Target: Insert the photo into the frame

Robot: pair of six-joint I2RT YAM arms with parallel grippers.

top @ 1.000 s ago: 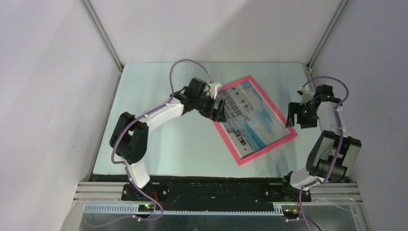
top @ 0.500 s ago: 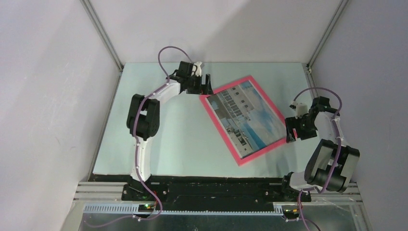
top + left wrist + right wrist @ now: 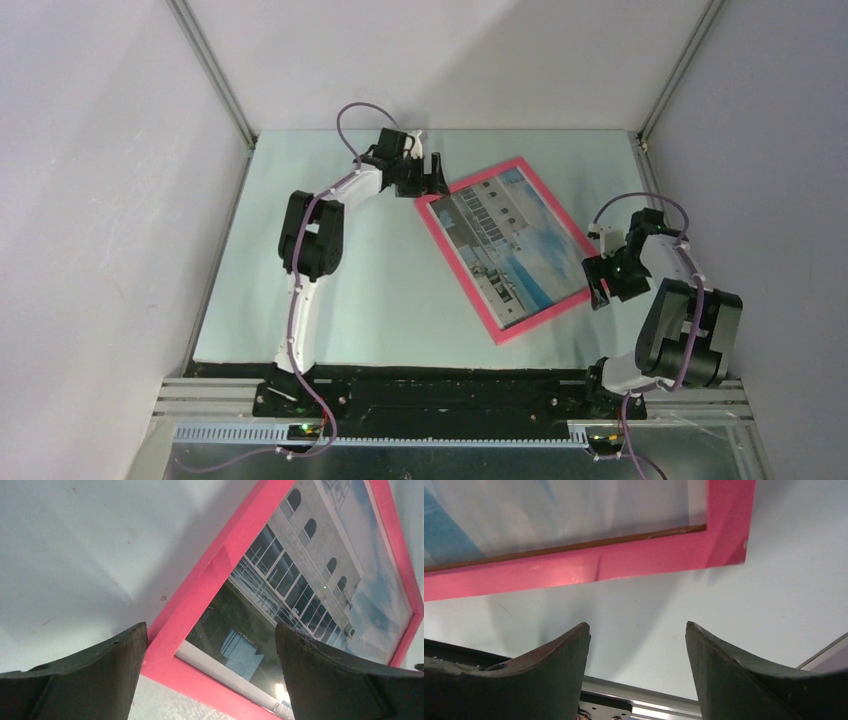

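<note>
The frame (image 3: 460, 268) lies flat on the surface (image 3: 360, 290), right of centre and turned at an angle to the surface edges. The photo (image 3: 515, 250) sits inside the pink border, picture side up.

The left hand (image 3: 436, 178) is at the frame's far-left corner. In the left wrist view, its fingers (image 3: 115, 670) stand wide apart, with that corner of the frame (image 3: 210, 580) between them. It grips nothing.

The right hand (image 3: 598, 280) is just beside the frame's right corner. In the right wrist view, its fingers (image 3: 549, 670) are apart over bare surface, close to the frame (image 3: 624, 562). Nothing is held.
</note>
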